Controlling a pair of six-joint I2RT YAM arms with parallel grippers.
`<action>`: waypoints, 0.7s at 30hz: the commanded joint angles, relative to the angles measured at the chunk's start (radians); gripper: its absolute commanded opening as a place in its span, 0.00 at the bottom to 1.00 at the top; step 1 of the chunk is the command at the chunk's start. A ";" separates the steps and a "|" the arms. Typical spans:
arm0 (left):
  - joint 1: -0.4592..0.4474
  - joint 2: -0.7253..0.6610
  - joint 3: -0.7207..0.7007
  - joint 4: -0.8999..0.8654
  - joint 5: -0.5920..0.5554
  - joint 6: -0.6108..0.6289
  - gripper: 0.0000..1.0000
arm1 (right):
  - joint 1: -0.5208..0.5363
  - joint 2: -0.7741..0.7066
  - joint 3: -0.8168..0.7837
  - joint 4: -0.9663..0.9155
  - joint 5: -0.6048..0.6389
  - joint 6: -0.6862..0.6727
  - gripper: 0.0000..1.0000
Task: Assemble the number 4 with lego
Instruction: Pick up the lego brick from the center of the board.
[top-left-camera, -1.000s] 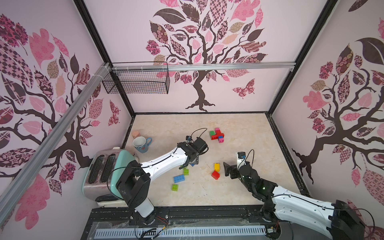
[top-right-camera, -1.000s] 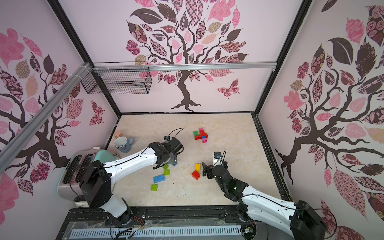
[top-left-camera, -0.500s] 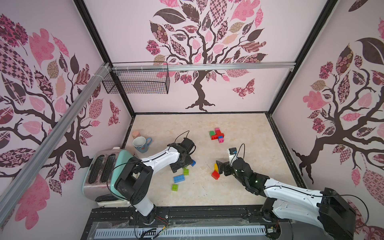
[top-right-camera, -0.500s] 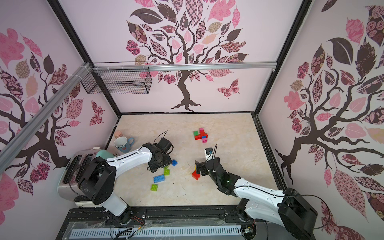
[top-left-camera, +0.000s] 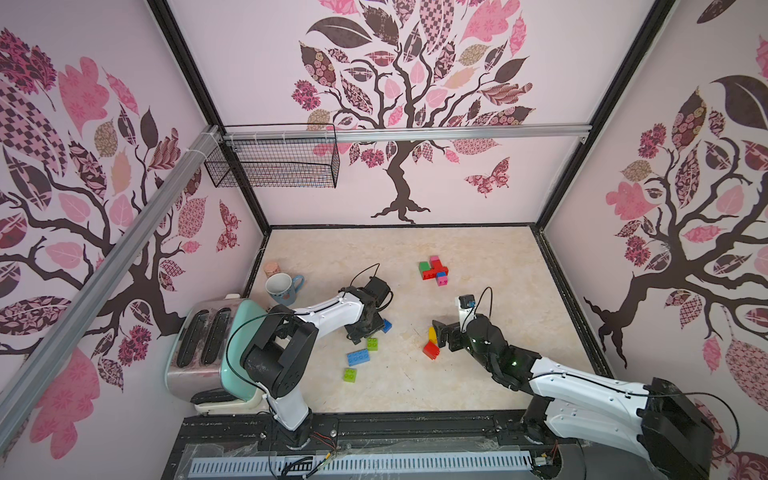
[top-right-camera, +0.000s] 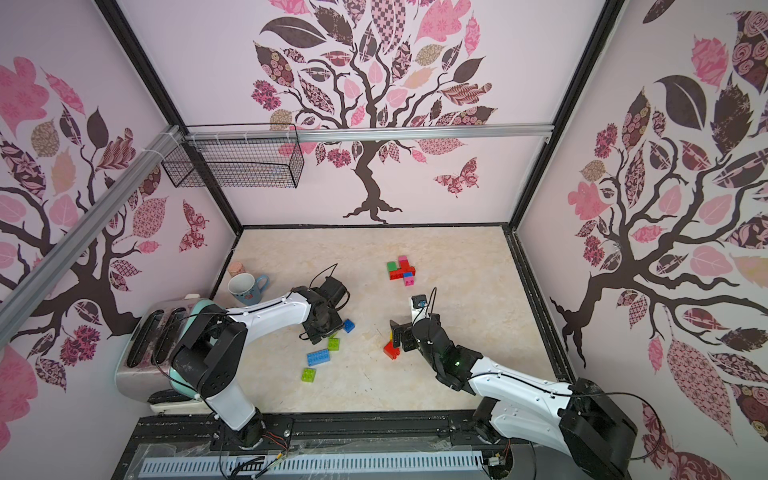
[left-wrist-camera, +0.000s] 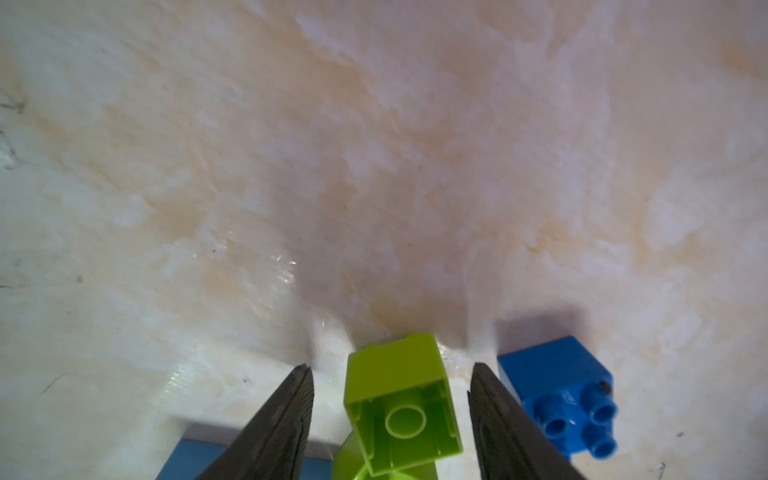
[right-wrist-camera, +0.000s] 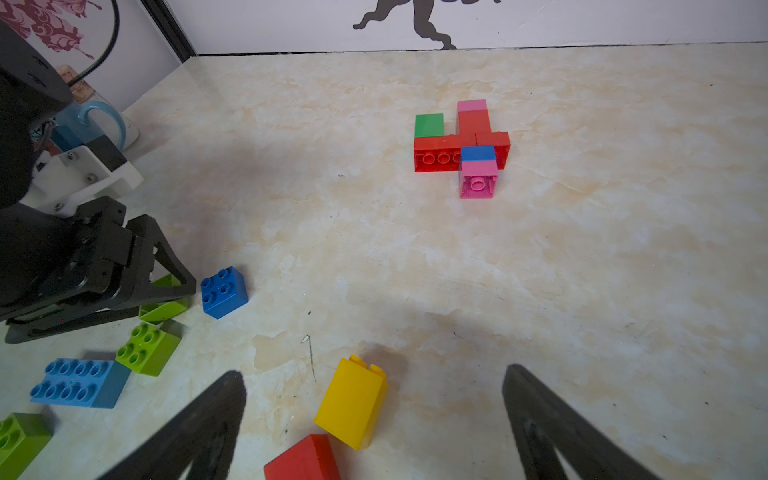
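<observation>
**Left wrist view.** Between the tips of the left pincer (left-wrist-camera: 391, 368), whose jaws stand apart with a gap on each side, lies a lime brick (left-wrist-camera: 401, 399). It is tipped so that its hollow underside faces the camera, and we see no contact yet. Just outside 1 jaw sits a blue brick (left-wrist-camera: 559, 388), its studs toward the camera.

**Right wrist view.** The right pincer (right-wrist-camera: 374, 371) is spread wide and grasps nothing. A yellow brick (right-wrist-camera: 352, 401) lies on its side between the jaws, touching neither, with a red brick (right-wrist-camera: 301, 457) just nearer the wrist. Well ahead of this pincer on the tabletop (right-wrist-camera: 374, 257) rests the part-built figure (right-wrist-camera: 461, 143): red, green, pink and blue bricks set edge to edge.

**Handling.** We judge these bricks to be light, rigid and not fragile, with glossy walls that may slip in the grip or skid on the polished tabletop. We would take each by 2 opposite flat walls, squarely, never across the studs. A tipped brick will likely need righting before it is pressed on.
</observation>
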 joint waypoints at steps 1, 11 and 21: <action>0.006 0.031 -0.003 0.023 -0.019 -0.002 0.62 | -0.001 -0.011 0.021 -0.029 -0.010 -0.002 1.00; 0.012 0.045 -0.020 0.051 -0.017 0.013 0.45 | -0.001 -0.011 0.025 -0.037 -0.001 -0.001 1.00; 0.012 -0.010 -0.035 0.044 -0.060 0.078 0.07 | -0.002 -0.033 0.017 -0.043 0.035 0.032 0.99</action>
